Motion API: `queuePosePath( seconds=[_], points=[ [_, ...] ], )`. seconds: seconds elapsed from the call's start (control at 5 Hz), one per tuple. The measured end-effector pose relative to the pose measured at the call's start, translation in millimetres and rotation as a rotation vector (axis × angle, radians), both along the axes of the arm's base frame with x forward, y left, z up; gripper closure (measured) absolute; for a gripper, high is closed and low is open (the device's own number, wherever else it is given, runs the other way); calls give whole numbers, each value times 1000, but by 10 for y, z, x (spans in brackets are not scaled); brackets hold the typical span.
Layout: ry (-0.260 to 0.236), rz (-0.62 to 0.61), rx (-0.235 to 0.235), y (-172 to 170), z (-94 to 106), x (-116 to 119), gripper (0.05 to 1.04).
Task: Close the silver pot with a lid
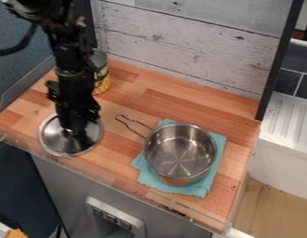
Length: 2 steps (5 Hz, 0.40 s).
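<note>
The lid (50, 140) lies at the left of the wooden tabletop (193, 109), near its front edge, and the silver pot (179, 167) stands uncovered to the right, on a folded blue-green cloth (196, 188). The black arm (70, 62) hangs down from the upper left, with the pincer (70, 129) right over the middle of the lid, where the knob sits. I cannot tell whether the pincer, now mostly closed, is gripping the knob; its own dark bulk hides the spot.

The step in hand looks to be picking up the lid; covering the pot is yet to come. The next move calls for a firm hold on the knob, then a straight lift high enough to clear the pot's rim. After that the lid should travel right, above the long wire handle (137, 122), and be lowered level and centred. An off-centre grip could let it tilt and catch on the rim. A can (103, 82) stands behind the arm.
</note>
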State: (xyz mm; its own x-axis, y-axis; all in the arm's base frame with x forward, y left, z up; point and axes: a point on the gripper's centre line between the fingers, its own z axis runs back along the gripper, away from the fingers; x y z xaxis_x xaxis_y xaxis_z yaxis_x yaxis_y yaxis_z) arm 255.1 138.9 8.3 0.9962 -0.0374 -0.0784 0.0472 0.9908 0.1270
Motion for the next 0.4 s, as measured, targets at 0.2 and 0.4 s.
queuePosePath(
  seconds=[0.2,0.4],
  points=[
    [-56,77,15,176,284,18,802],
    [-137,36,-2,-43,593,174,802]
  ],
)
